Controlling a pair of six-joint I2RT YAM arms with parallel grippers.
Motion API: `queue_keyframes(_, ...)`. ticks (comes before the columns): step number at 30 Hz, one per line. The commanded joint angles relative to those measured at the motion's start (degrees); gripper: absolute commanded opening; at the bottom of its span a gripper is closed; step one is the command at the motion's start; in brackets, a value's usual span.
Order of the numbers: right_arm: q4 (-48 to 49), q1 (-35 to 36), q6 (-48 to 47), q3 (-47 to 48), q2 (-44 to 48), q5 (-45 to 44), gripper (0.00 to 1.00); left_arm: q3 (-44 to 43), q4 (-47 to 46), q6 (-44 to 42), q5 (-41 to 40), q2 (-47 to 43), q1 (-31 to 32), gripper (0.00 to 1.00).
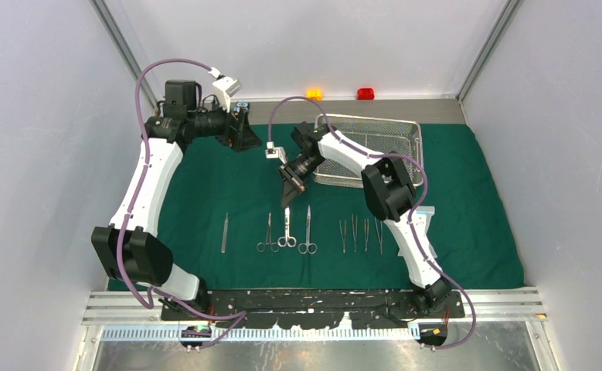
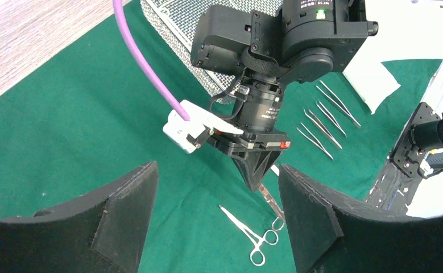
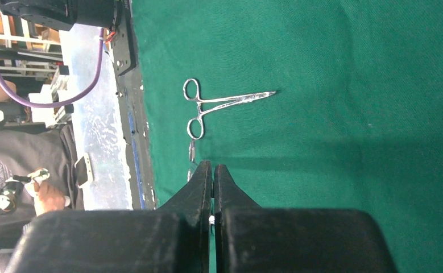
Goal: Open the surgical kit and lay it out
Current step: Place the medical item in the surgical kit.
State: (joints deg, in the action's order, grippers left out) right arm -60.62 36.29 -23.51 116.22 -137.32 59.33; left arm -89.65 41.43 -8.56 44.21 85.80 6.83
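The dark green cloth lies spread out flat, with the wire-mesh tray at its back right. Steel instruments lie in a row near the front: a slim tool, forceps, scissors, another ringed pair and several tweezers. My right gripper points down at the scissors' blades and is shut on them; the handles stick out below its tip. The forceps lie beside it. My left gripper hovers open and empty at the cloth's back left. A white packet lies beyond the tweezers.
An orange block and a red block sit on the bare table behind the cloth. Grey walls close in both sides. The black rail carrying the arm bases runs along the near edge.
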Motion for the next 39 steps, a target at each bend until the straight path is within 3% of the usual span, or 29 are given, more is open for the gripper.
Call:
queue_keyframes(1, 1.73, 0.70, 0.17, -0.52, -0.14, 1.62, 0.01, -0.76, -3.37, 1.49, 1.53, -0.95, -0.15, 0.79)
queue_keyframes(39, 7.21, 0.72, 0.53, -5.29, -0.39, 0.90, 0.01, -0.29, -4.86, 3.72, 4.57, 0.43, -0.11, 0.81)
